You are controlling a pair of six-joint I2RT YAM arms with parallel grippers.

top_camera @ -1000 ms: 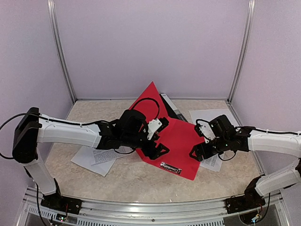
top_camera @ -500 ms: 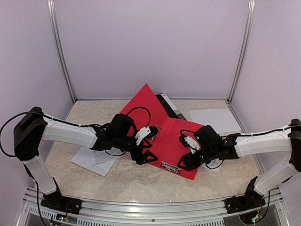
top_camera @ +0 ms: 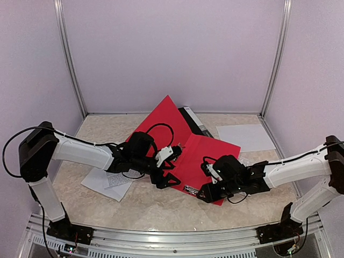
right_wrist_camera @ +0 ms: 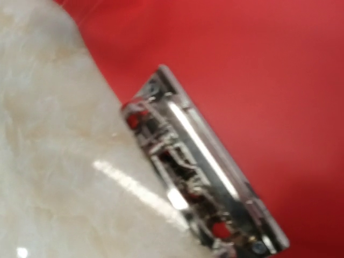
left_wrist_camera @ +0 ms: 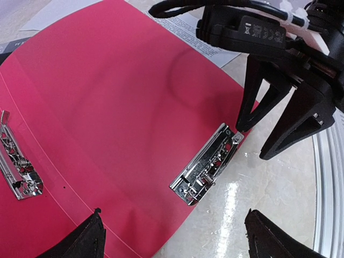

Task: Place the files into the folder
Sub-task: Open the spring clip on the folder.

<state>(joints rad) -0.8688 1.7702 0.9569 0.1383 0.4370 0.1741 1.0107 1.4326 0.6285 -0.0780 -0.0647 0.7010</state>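
The table (top_camera: 140,212) carries everything, and the biggest thing on it is the red folder (top_camera: 199,145). It lies open between the two grippers, its far cover tipped up behind the left one, presumably so the inside is free to take paper.

The files are not in it yet. A blank sheet (top_camera: 244,137) lies well beyond the right gripper, toward the back corner, and printed sheets (top_camera: 105,183) lie under the left arm (top_camera: 80,153), behind its wrist.

Both arms reach in low and nearly flat from the sides. The left gripper (left_wrist_camera: 177,236) hangs over the folder's near edge with its jaws wide and nothing between them. It looks parked there to leave room, or perhaps to steady the cover.

The right arm (top_camera: 293,166) stretches across, and the right gripper (left_wrist_camera: 252,141) points down at the near edge. Its fingers (left_wrist_camera: 252,102) are partly apart, and one tip sits right at the end of the metal clip (left_wrist_camera: 207,166). I'd guess it means to lift that clip's lever. It holds nothing I can see.
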